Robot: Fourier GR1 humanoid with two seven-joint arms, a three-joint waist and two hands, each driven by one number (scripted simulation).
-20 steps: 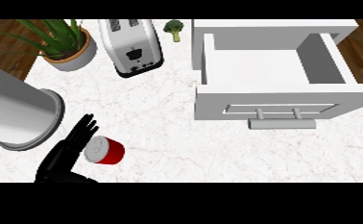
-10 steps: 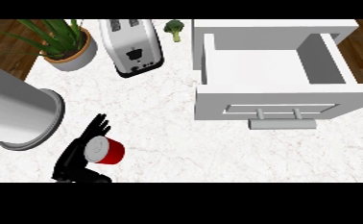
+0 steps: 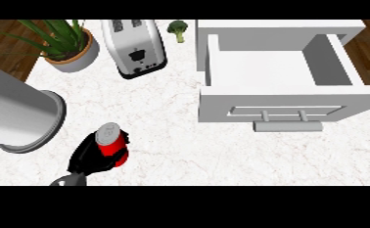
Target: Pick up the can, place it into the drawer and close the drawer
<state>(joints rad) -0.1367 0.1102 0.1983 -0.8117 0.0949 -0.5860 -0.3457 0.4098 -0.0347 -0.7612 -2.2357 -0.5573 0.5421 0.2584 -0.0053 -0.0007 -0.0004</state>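
While left hand [image 3: 88,156] grips, red can [image 3: 111,144] w/ silver top

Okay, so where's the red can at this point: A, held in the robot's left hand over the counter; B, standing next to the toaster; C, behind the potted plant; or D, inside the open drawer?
A: the left hand is curled round the red can, low at the view's left, apart from the open drawer.
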